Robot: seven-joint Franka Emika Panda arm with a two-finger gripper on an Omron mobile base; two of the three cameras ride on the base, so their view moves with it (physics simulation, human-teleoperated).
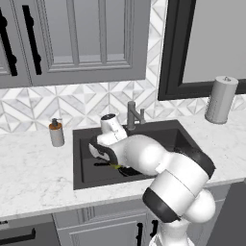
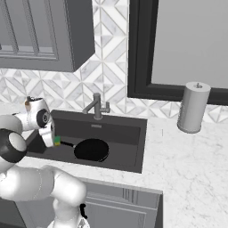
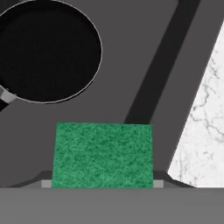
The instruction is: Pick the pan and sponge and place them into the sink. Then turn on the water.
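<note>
Gripping the fuzzy green sponge (image 3: pixel 103 155), the pincer (image 3: pixel 102 183) hangs over the sink beside the round black pan (image 3: pixel 46 50).

Both base views look forward and down over the arm from behind, left and right, sharing the sink (image 1: pixel 86 158) and faucet (image 2: pixel 97 106). The hand view looks down closely into the sink.
</note>
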